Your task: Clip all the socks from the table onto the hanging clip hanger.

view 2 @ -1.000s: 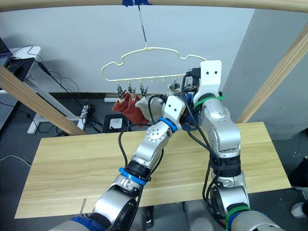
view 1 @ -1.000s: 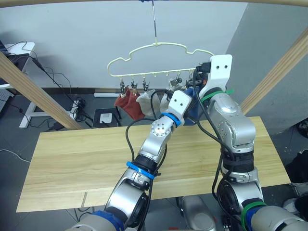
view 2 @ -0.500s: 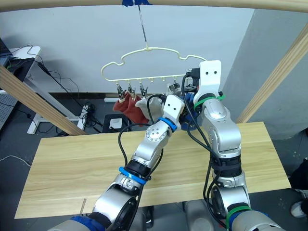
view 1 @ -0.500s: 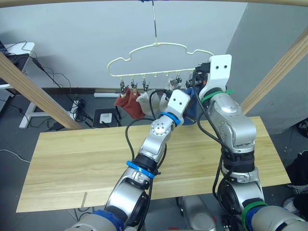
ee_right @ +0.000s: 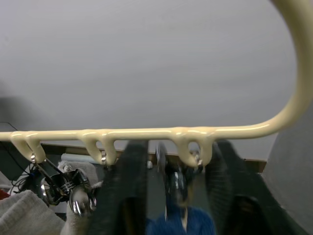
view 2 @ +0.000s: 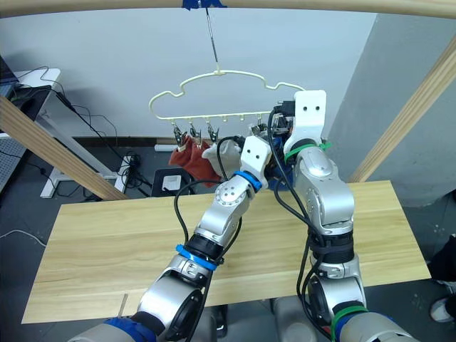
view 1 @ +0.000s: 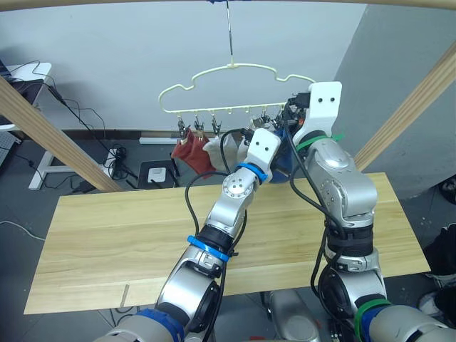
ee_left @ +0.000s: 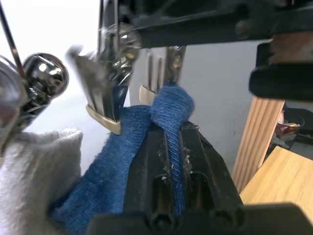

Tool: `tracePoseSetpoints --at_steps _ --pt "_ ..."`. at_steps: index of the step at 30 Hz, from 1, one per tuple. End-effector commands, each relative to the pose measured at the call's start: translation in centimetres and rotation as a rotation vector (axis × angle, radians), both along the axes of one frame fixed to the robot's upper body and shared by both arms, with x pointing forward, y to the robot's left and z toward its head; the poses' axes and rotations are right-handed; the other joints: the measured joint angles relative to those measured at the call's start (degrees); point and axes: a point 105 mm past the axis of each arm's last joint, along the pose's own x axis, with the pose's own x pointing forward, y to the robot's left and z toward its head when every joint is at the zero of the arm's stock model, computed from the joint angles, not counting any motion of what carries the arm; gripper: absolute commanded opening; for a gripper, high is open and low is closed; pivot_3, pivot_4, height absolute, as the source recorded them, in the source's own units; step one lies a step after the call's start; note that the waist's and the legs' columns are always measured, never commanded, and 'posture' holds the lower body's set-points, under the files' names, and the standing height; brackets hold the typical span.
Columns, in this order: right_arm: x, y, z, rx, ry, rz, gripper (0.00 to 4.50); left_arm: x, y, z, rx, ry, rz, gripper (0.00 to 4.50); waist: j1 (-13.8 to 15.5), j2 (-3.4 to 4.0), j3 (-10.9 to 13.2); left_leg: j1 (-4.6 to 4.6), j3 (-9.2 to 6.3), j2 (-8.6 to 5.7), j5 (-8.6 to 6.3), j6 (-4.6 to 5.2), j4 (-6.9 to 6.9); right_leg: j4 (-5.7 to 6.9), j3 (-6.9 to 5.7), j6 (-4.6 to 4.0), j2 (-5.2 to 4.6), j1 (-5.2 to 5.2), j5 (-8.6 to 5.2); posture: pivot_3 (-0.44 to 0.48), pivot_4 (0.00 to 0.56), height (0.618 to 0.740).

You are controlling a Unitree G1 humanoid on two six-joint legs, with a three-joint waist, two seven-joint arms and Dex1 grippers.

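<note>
Blue sock [ee_left: 146, 132] is pinched between the closed fingers of the left gripper [ee_left: 168, 161], its cuff bunched up right at the mouth of a metal clip [ee_left: 161, 68] on the clip hanger [view 1: 235, 78]. Compared with a second ago, the left arm has risen a little and moved slightly forward and left; the hanger and the hung socks have not shifted.

Right gripper [ee_right: 168, 196] is up at the hanger's bottom bar [ee_right: 146, 133], its fingers spread apart on either side of that same clip, with blue fabric just below. They are no longer pressing the clip open. It has barely moved.

Already hanging: rust red socks [view 1: 189, 153] on the leftmost clips, light grey socks [view 1: 217, 148] next to them. A second bit of blue cloth hangs beside another clip [ee_left: 105, 98] in the left wrist view, probably the other blue sock, though whether it is fully clipped is hard to tell.

Table [view 1: 107, 235] has no socks on it, so this looks like the last one. Judgement: task is nearly done; what remains is releasing the sock with the left gripper, then backing both arms off. Risk is the fabric slipping out if the clip has not caught it firmly.
</note>
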Motion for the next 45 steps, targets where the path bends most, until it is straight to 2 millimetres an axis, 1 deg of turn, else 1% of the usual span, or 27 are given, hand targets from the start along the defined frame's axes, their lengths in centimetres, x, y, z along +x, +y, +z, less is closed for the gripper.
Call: tracePoseSetpoints --at_steps 1,2,3,9,13,15,17,22,24,27,30,35,37,38,43,45 --pt "-1.1 -0.3 2.2 0.046 -0.083 0.005 1.6 -1.2 -1.9 1.6 -0.033 -0.026 -0.071 0.57 0.0 0.0 0.0 0.0 0.0 0.0 0.0 0.0 0.0 0.0 0.0 0.0 0.0 0.0 0.0 -0.217 0.258 0.74" --pt "-1.2 -0.3 2.4 0.05 -0.089 0.007 1.6 -1.3 -1.9 1.2 -0.022 -0.02 -0.08 0.73 0.0 0.0 0.0 0.0 0.0 0.0 0.0 0.0 0.0 0.0 -0.01 0.0 0.0 0.0 0.0 -0.217 0.258 0.74" --pt "-1.4 -0.4 2.5 0.053 -0.093 0.01 1.6 -1.4 -1.8 0.9 -0.006 -0.018 -0.087 0.98 0.0 0.0 0.0 -0.01 -0.01 -0.01 0.0 0.0 -0.01 0.0 -0.01 0.0 0.0 0.0 0.0 -0.217 0.258 0.74" --pt "-2.2 -0.9 2.7 0.045 -0.091 0.039 1.6 -2.3 -1.3 -0.5 0.066 -0.011 -0.134 2.69 -0.1 0.0 0.0 -0.01 -0.01 0.02 0.0 0.0 -0.03 -0.02 -0.01 0.0 0.0 -0.01 0.0 -0.214 0.252 0.74" --pt "-2.9 -1.1 2.5 0.015 -0.08 0.081 1.6 -3.3 -0.8 -1.5 0.116 -0.011 -0.174 3.98 -0.1 0.01 0.0 -0.01 -0.02 0.04 0.0 0.0 -0.01 0.02 0.0 0.0 0.01 -0.02 0.0 -0.212 0.248 0.74" --pt "-3.3 -1.2 2.4 0.0 -0.077 0.108 1.6 -3.6 -0.4 -1.8 0.134 -0.009 -0.187 4.47 -0.1 0.02 0.0 -0.01 -0.02 0.04 0.0 0.0 -0.01 0.02 0.0 0.0 0.01 -0.02 0.0 -0.211 0.246 0.74" --pt "-3.6 -1.4 2.5 -0.012 -0.076 0.127 1.6 -4.0 0.0 -1.9 0.145 -0.008 -0.2 4.47 0.0 0.02 0.0 -0.01 -0.02 0.05 0.0 0.0 0.0 0.02 0.0 0.0 0.0 -0.02 0.0 -0.209 0.246 0.74" --pt "-4.2 -1.9 2.6 -0.05 -0.077 0.162 1.6 -5.6 0.8 -2.0 0.169 -0.005 -0.275 4.47 0.1 0.02 0.0 -0.01 -0.03 0.07 0.0 0.0 0.0 0.01 0.0 0.0 -0.02 -0.01 0.0 -0.205 0.245 0.74" --pt "-4.6 -2.1 2.4 -0.077 -0.069 0.19 1.6 -6.4 1.5 -2.0 0.179 -0.004 -0.302 4.47 0.1 0.03 0.0 -0.01 -0.02 0.07 0.0 0.0 0.01 0.02 0.0 0.0 -0.01 -0.01 0.0 -0.201 0.244 0.74" --pt "-5.3 -2.7 1.9 -0.132 -0.053 0.224 1.6 -7.0 3.5 -1.9 0.184 0.017 -0.307 4.47 0.1 0.06 0.0 -0.01 -0.05 0.12 0.0 0.0 -0.01 0.02 -0.02 0.0 0.0 -0.01 0.0 -0.198 0.243 0.74" --pt "-6.2 -3.4 1.3 -0.203 -0.043 0.265 2.19 -6.9 6.4 -1.8 0.189 0.037 -0.268 4.5 0.2 0.07 0.0 -0.01 -0.05 0.12 0.0 0.0 0.01 0.02 -0.01 0.0 -0.01 -0.01 0.0 -0.192 0.238 0.74" --pt "-7.5 -4.1 0.5 -0.338 -0.033 0.365 3.76 -6.8 11.1 -1.2 0.251 0.06 -0.221 4.5 0.3 0.1 -0.1 0.0 -0.04 0.09 0.01 0.01 0.05 0.03 -0.01 0.0 0.01 0.01 0.0 -0.179 0.223 0.74" --pt "-8.1 -4.4 0.1 -0.396 -0.025 0.421 4.28 -6.6 13.4 -1.0 0.301 0.086 -0.2 4.5 0.4 0.11 -0.1 0.0 -0.05 0.08 0.01 0.01 0.06 0.0 -0.04 0.0 0.01 0.03 0.0 -0.173 0.215 0.74" --pt "-8.4 -4.5 -0.1 -0.422 -0.023 0.455 4.47 -6.5 14.6 -1.0 0.335 0.094 -0.188 4.5 0.4 0.11 -0.1 0.0 -0.05 0.08 0.01 0.01 0.05 0.01 -0.03 0.0 0.01 0.02 0.0 -0.17 0.212 0.74" --pt "-9.1 -5.2 -1.0 -0.509 -0.016 0.549 4.47 -4.9 20.1 -0.8 0.436 0.165 -0.039 4.5 0.5 0.13 -0.4 0.01 -0.06 0.08 0.01 0.01 0.03 -0.01 -0.07 0.0 0.03 0.02 0.0 -0.153 0.184 0.74" --pt "-9.1 -5.8 -1.1 -0.52 -0.018 0.56 4.47 -4.8 22.0 -0.5 0.475 0.169 0.013 4.5 0.6 0.07 -0.7 0.01 -0.05 0.08 0.01 0.01 0.04 -0.02 -0.07 0.0 -0.01 0.03 0.0 -0.148 0.178 0.74"
